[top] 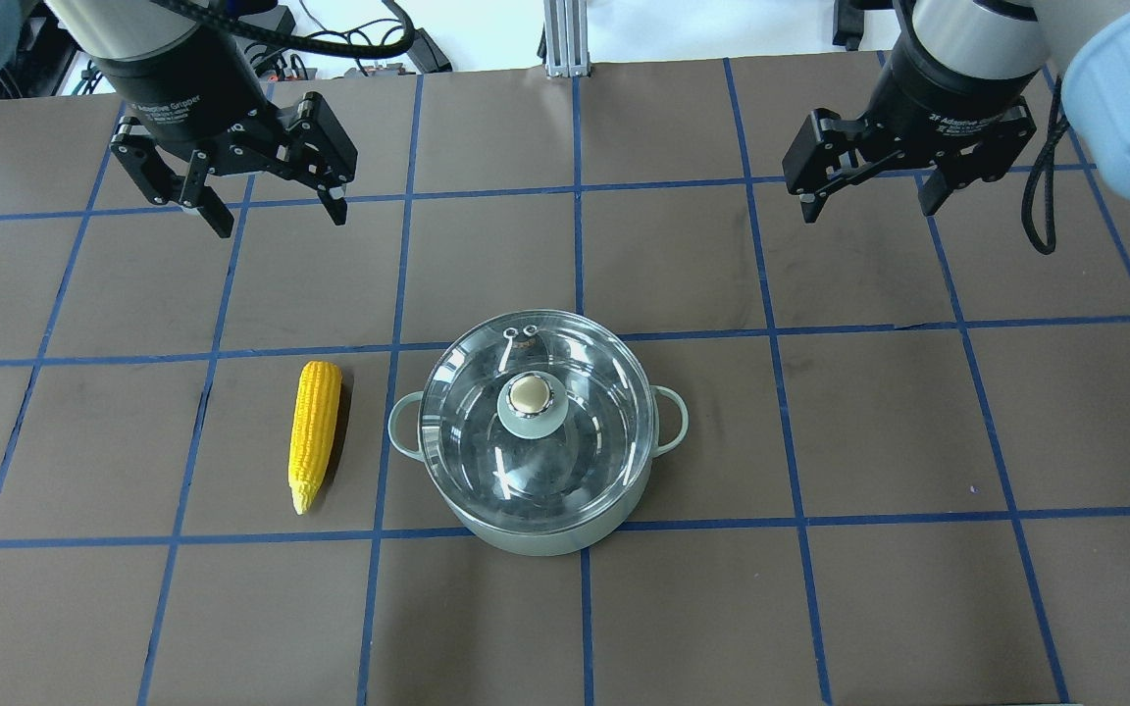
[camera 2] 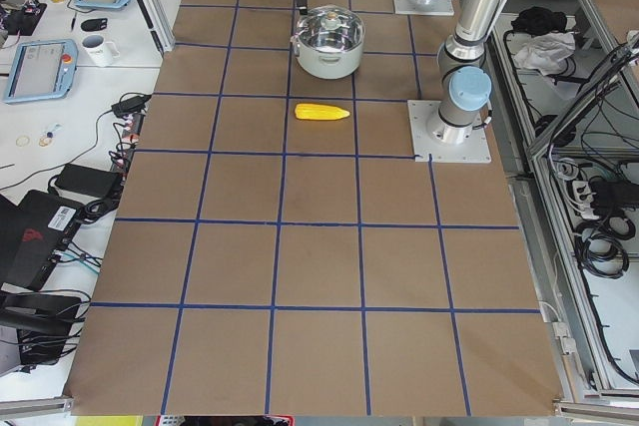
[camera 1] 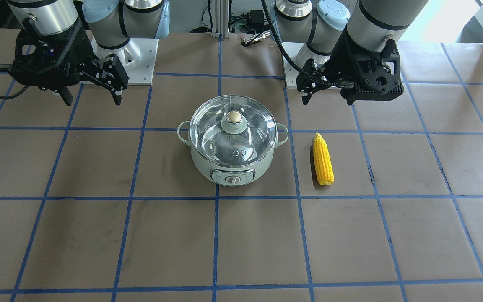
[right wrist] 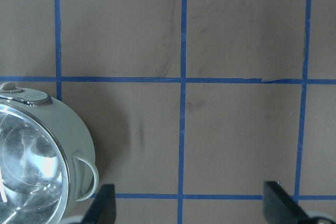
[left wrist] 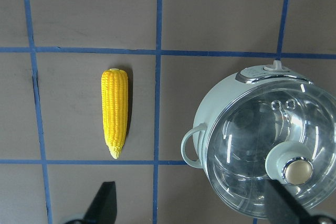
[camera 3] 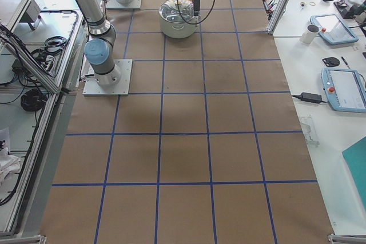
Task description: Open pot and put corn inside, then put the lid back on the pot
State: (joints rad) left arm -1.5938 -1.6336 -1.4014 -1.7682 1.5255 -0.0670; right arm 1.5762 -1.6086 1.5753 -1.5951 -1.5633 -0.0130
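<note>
Left gripper (top: 281,224): hanging well above the table, jaws spread wide and gripping nothing at all. In its wrist view the two dark fingertips (left wrist: 106,203) are poking in at the bottom edge, with the corn and part of the pot showing below.

Right gripper (top: 867,208): hanging just as high on the other side, jaws spread just as wide, nothing between them. Its wrist view is catching only one edge of the pot and bare table.

Corn (top: 315,433): lying flat on the table on the robot's left of the pot. It is sitting just beside the pot's side handle (top: 404,428) without touching it, pointed tip aiming toward the robot, blunt end away.

Pot (camera 1: 203,167): standing upright mid-table between the two arms, its control panel and dial (camera 1: 233,179) facing away from the robot.

Lid (top: 565,446): sitting level on the pot, with the knob (camera 1: 234,120) pointing straight up at its centre. The two small vents (top: 523,338) are lying on the side away from the robot.

In the way: the lid is covering the whole mouth of the pot, so glass is lying between the corn and the shiny inside. Both grippers are hanging well apart from lid, pot and corn.

Table (top: 849,608): wearing a brown covering crossed by blue tape lines (top: 577,245), one of them running under the pot.

Around: in the side views each arm is rising from a grey base plate (camera 2: 449,132). A white bench alongside is carrying a tablet (camera 2: 38,69) and a mug (camera 2: 98,47).
</note>
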